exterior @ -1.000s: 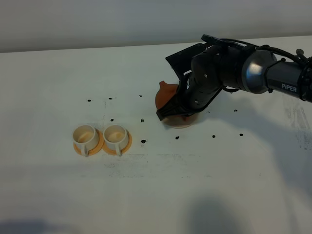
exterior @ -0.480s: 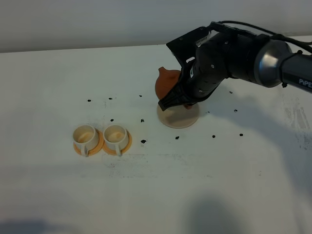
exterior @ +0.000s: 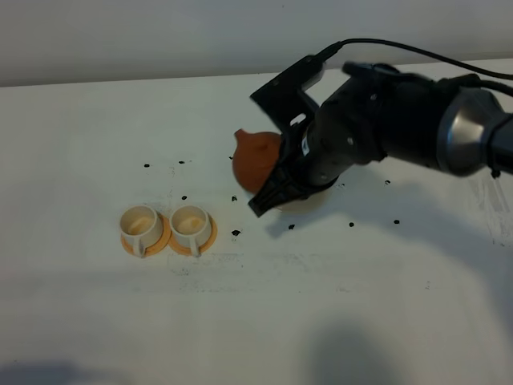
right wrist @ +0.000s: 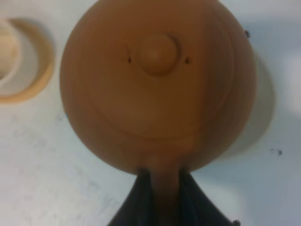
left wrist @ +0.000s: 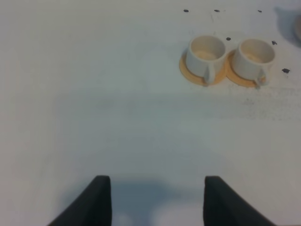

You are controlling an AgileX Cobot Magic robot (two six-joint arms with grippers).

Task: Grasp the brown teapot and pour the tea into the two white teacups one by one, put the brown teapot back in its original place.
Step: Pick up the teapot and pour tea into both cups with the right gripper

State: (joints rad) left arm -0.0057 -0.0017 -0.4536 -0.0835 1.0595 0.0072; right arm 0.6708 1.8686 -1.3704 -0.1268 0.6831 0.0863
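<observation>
The brown teapot (exterior: 253,160) hangs above the table, spout pointing left, right of the two white teacups. My right gripper (exterior: 278,178) is shut on its straight handle; the right wrist view shows the knobbed lid (right wrist: 158,54) from above and the gripper (right wrist: 164,193) clamped on the handle. The teacups (exterior: 142,224) (exterior: 191,224) stand side by side on orange saucers and look empty. They also show in the left wrist view (left wrist: 206,52) (left wrist: 254,55). My left gripper (left wrist: 153,202) is open and empty over bare table. The beige coaster is almost wholly hidden under the right arm.
Small black marks (exterior: 236,233) dot the white table around the teapot and cups. The right arm (exterior: 385,120) reaches in from the right edge. One orange saucer (right wrist: 35,66) with its cup shows beside the teapot in the right wrist view.
My right gripper has lifted the teapot off the coaster and carried it left, towards the cups. The cups have not moved.
</observation>
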